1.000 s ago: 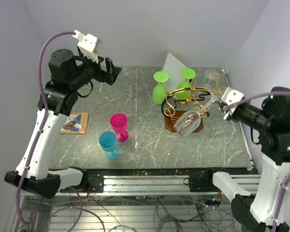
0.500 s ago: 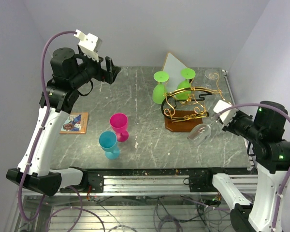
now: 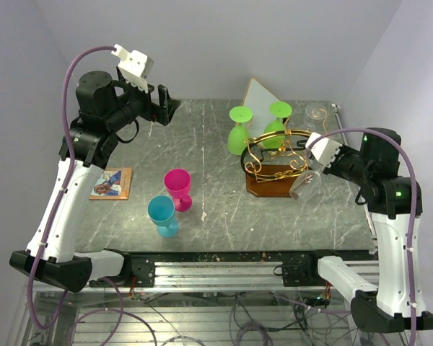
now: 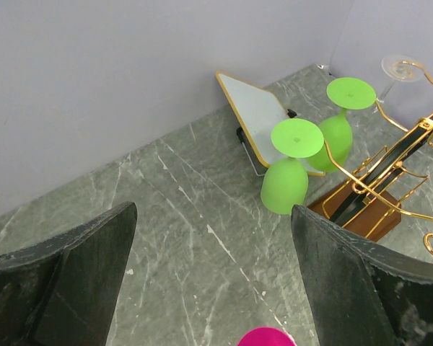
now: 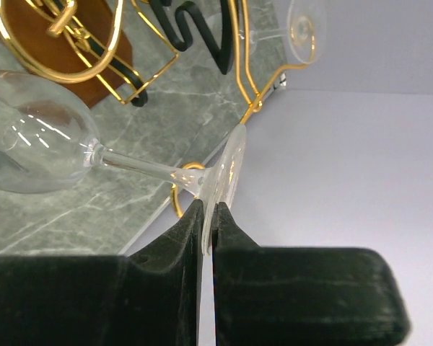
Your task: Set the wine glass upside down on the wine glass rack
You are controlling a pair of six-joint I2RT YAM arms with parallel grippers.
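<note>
My right gripper (image 3: 323, 163) (image 5: 208, 216) is shut on the foot of a clear wine glass (image 3: 304, 184) (image 5: 36, 133). The glass hangs tilted, bowl low, just right of the wine glass rack (image 3: 278, 160) (image 5: 94, 50), a gold wire stand on a brown wooden base. Two green glasses (image 3: 239, 132) (image 4: 289, 176) hang upside down on the rack's far side. Another clear glass (image 3: 317, 112) (image 5: 303, 32) hangs at its back right. My left gripper (image 3: 162, 104) (image 4: 213, 288) is open and empty, high over the table's back left.
A pink glass (image 3: 178, 189) and a blue glass (image 3: 162, 215) stand upright at centre left. A picture card (image 3: 112, 183) lies at the left. A white gold-edged diamond panel (image 3: 260, 97) (image 4: 256, 115) leans at the back. The table's right edge (image 3: 368, 209) is close to my right arm.
My right gripper has swung the clear glass from over the rack's front out to the right, then down and back beside the rack's right side. The left arm has barely moved.
</note>
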